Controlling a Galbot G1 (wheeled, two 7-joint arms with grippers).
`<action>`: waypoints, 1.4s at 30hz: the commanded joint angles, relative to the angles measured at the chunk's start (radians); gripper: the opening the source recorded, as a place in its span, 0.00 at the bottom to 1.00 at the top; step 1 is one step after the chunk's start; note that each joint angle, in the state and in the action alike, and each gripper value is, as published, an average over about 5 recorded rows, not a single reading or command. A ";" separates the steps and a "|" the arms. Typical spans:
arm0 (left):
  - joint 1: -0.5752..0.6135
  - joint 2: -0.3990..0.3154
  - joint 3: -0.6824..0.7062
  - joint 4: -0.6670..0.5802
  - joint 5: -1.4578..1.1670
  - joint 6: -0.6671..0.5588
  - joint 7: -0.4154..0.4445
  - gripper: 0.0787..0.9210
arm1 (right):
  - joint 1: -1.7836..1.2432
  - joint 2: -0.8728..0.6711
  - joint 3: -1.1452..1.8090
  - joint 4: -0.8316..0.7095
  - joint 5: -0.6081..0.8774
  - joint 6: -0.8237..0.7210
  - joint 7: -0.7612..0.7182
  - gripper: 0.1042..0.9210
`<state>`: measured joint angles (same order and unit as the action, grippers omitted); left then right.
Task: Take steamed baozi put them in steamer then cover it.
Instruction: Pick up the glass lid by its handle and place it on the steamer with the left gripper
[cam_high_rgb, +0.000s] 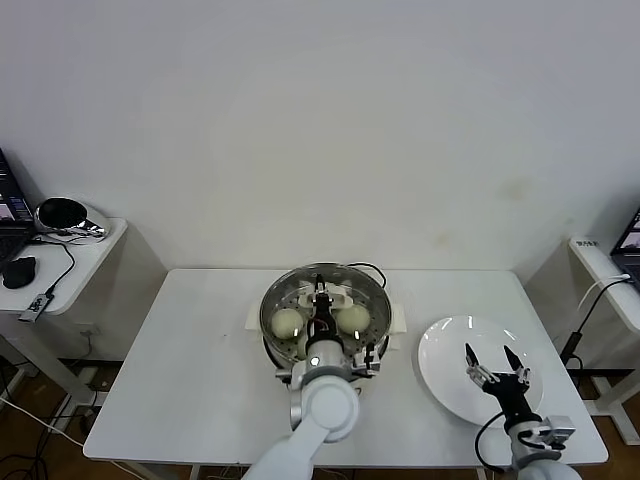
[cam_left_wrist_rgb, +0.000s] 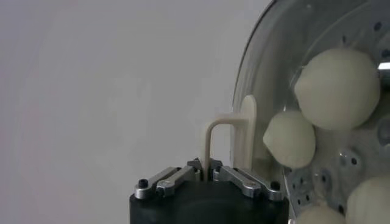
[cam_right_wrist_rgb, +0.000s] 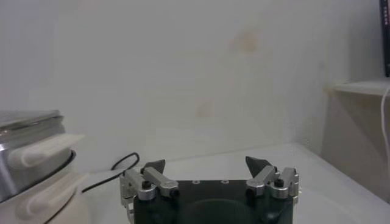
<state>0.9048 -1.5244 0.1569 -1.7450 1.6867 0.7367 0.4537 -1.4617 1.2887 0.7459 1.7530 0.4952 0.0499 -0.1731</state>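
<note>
The steamer stands at the middle of the white table, with baozi inside it. My left gripper is over it, shut on the cream handle of the glass cover. The left wrist view shows my left gripper pinching the handle's thin bar, and several baozi showing through the glass. The cover lies over the pot; I cannot tell whether it rests on the rim. My right gripper is open and empty above the white plate; it also shows in the right wrist view.
The steamer's white side handle and its black cable show in the right wrist view. A side table with a mouse and headphones stands at the left; another shelf stands at the right. The wall is close behind.
</note>
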 joint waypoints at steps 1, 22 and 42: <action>-0.002 -0.006 -0.002 0.022 0.008 0.043 -0.005 0.07 | -0.001 0.004 -0.002 0.000 -0.004 0.003 -0.001 0.88; 0.005 -0.014 -0.026 0.013 -0.069 0.043 -0.044 0.07 | -0.004 0.005 -0.003 -0.004 -0.009 0.010 -0.002 0.88; 0.027 -0.007 -0.023 0.021 -0.069 0.021 -0.107 0.07 | -0.004 0.007 -0.005 -0.005 -0.011 0.013 -0.004 0.88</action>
<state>0.9249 -1.5342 0.1315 -1.7193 1.6235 0.7363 0.3658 -1.4660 1.2949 0.7409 1.7487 0.4848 0.0623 -0.1766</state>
